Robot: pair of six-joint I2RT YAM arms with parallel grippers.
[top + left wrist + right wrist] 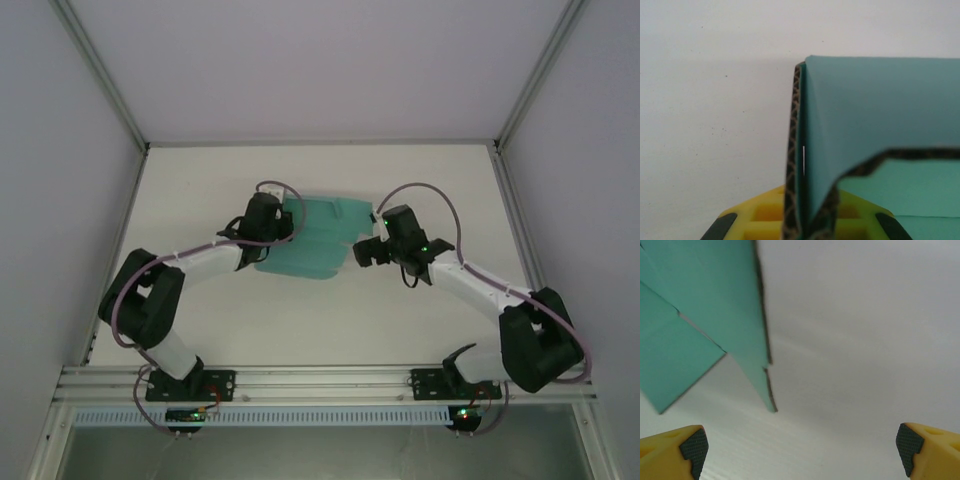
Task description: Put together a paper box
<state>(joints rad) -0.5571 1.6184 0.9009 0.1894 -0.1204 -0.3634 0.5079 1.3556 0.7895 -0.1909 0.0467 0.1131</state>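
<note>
The paper box is a teal-green flat cut-out sheet, partly folded, lying mid-table between the two arms. My left gripper is at the sheet's left edge. In the left wrist view that gripper is shut on a folded-up flap of the paper box, whose dark corrugated edge runs up between the yellow fingers. My right gripper hovers just off the sheet's right side. In the right wrist view it is open with nothing between its pads, and the sheet's flaps show at upper left.
The white table is bounded by grey walls with metal posts at the back corners. An aluminium rail carries the arm bases along the near edge. Bare tabletop lies behind and to both sides of the sheet.
</note>
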